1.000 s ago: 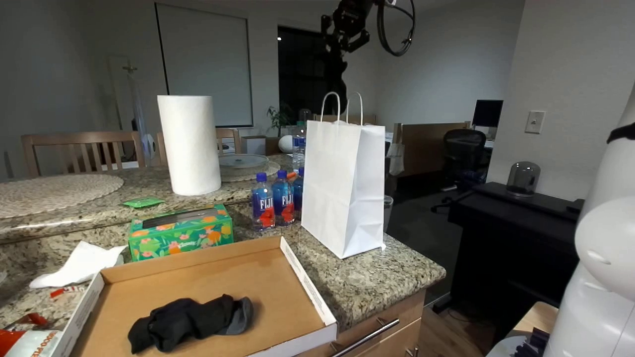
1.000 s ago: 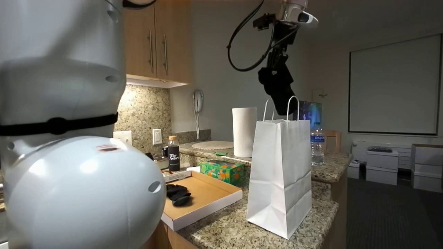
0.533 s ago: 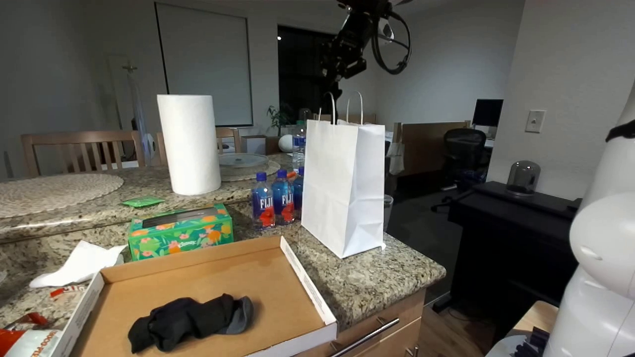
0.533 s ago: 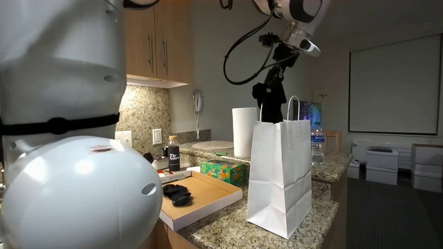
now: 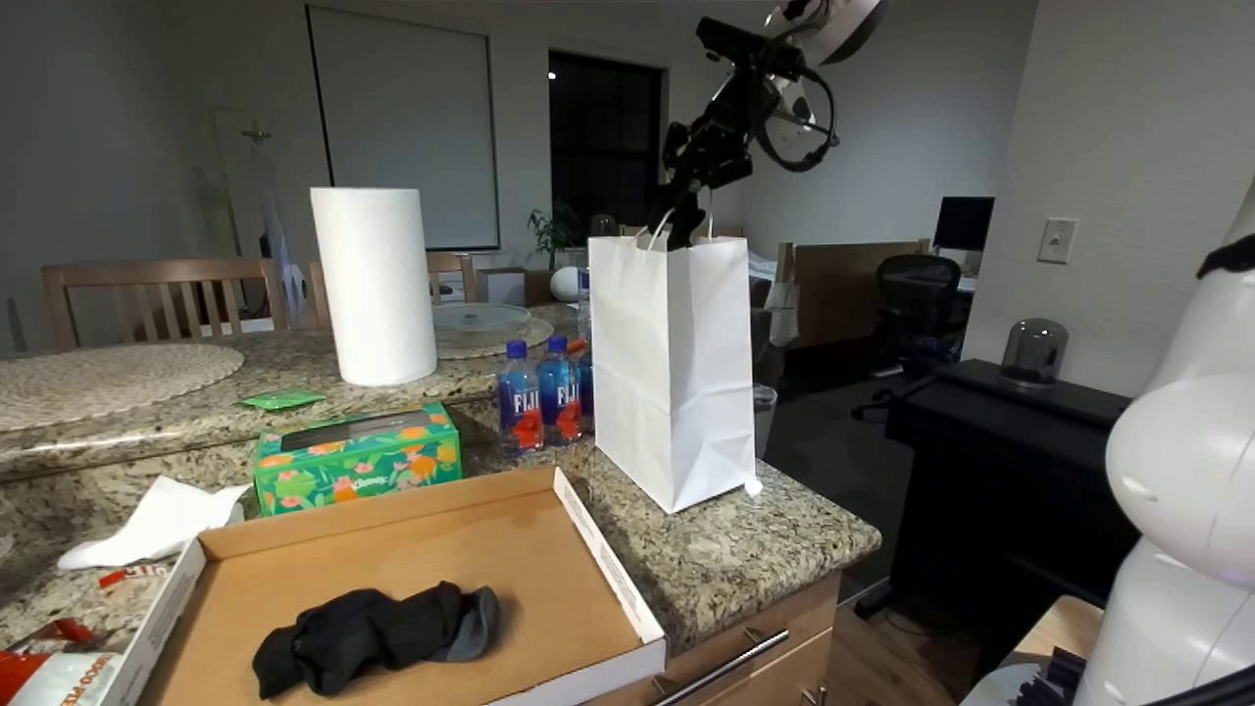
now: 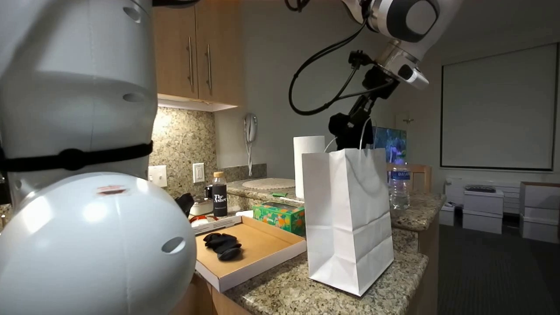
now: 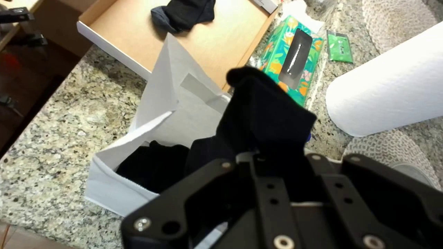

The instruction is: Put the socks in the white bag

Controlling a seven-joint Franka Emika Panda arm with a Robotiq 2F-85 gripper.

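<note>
Black socks [image 7: 266, 114] in the wrist view: more than one, one gripped by the tool [image 7: 282, 159] at the mouth of one white bag [image 7: 117, 193].
Tray [image 5: 431, 539] in an exterior view: one, with one sock heap [image 5: 373, 628] (socks uncountable, sorry), close beside the bag.
Handles [image 6: 362, 136] in an exterior view: two, I think; tool's super close, so snagging one could tip the bag.

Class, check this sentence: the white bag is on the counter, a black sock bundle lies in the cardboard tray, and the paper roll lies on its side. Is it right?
Not quite: the paper roll stands upright, not on its side, as both exterior views show. The rest holds: the white bag is on the counter, and a black sock bundle lies in the cardboard tray.
</note>
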